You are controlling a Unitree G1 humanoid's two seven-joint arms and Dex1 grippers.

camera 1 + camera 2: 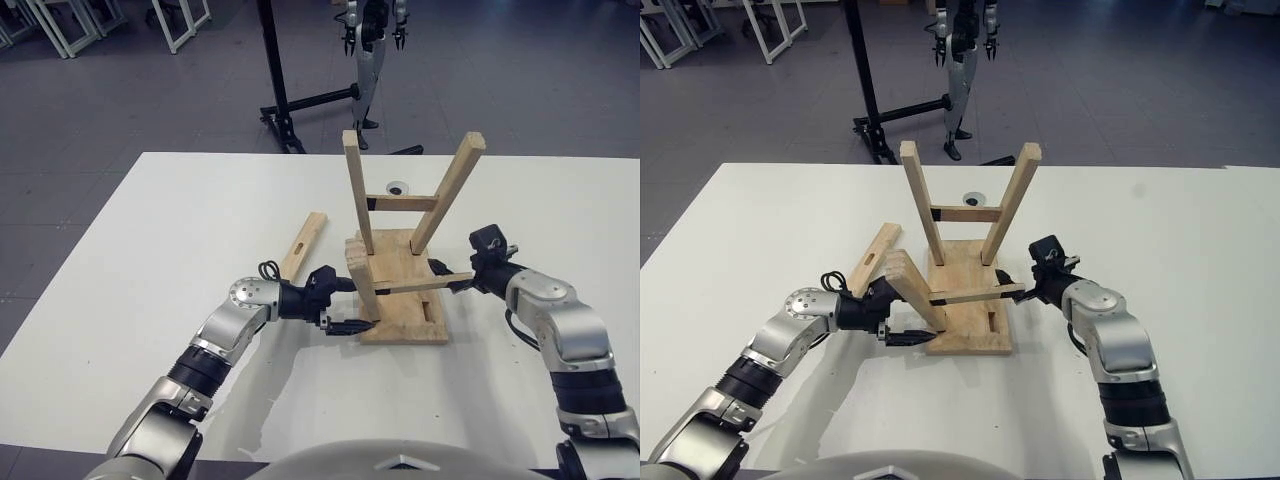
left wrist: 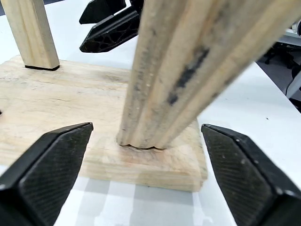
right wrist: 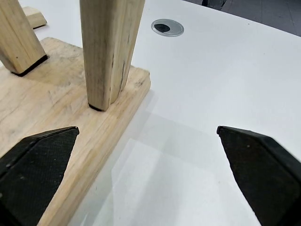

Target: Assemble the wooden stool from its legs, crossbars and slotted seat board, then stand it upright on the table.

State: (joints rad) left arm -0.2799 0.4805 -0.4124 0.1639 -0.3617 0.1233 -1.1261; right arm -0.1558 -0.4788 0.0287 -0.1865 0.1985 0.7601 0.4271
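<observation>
Both arms reach forward with elbows bent, forearms angled inward towards each other. The left tool (image 1: 350, 305) sits low, spread wide. The right tool (image 1: 455, 278) faces it, also wide open.

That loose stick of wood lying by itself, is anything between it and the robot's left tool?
Nothing visible does. The loose leg lies alone on the table, just left of the seat board. The left tool is open at the board's near left corner, with only bare tabletop between them.
</observation>
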